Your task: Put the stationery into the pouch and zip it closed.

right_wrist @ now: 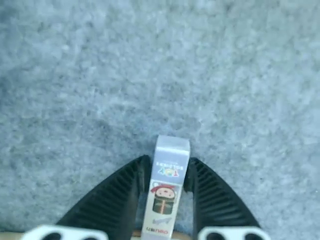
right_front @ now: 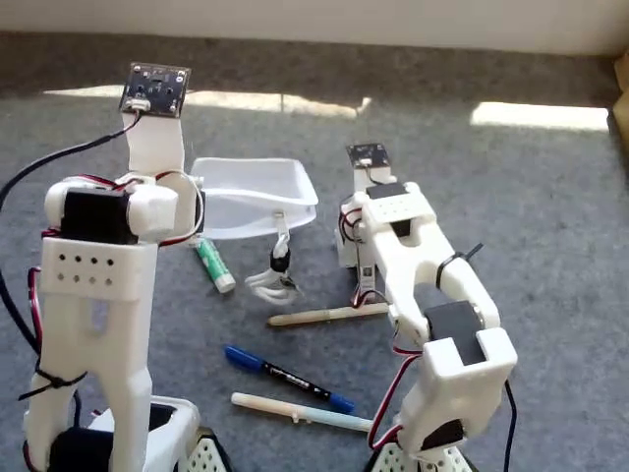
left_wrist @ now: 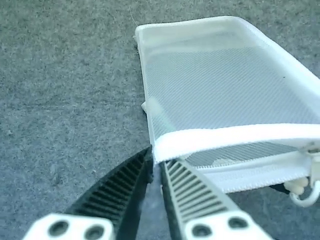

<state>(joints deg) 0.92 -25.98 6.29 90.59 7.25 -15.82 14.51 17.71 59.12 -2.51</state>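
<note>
Between your right gripper (right_wrist: pixel 168 161) jaws, a small labelled eraser (right_wrist: pixel 165 200) is clamped, long axis along the fingers. The mesh pouch (left_wrist: pixel 225 85) lies toward your left gripper (left_wrist: pixel 156 167), which pinches its rim.

The glue stick (right_front: pixel 213 265) lies just in front of the pouch (right_front: pixel 295 183). The marker (right_front: pixel 288 378) and pen (right_front: pixel 295 410) lie farther in front.

White mesh pouch (left_wrist: pixel 225 85) lies with its mouth gaping, one hemmed corner pinched by the left gripper (left_wrist: pixel 156 167); a green-capped tube (right_front: pixel 213 265) lies near that gripper; a labelled white block (right_wrist: pixel 169 150) stands clamped in the right gripper (right_wrist: pixel 168 162); a beige stick (right_front: pixel 329 315) lies just in front of it; a blue marker (right_front: pixel 290 379) and a white pen (right_front: pixel 300 413) lie farther in front.
</note>
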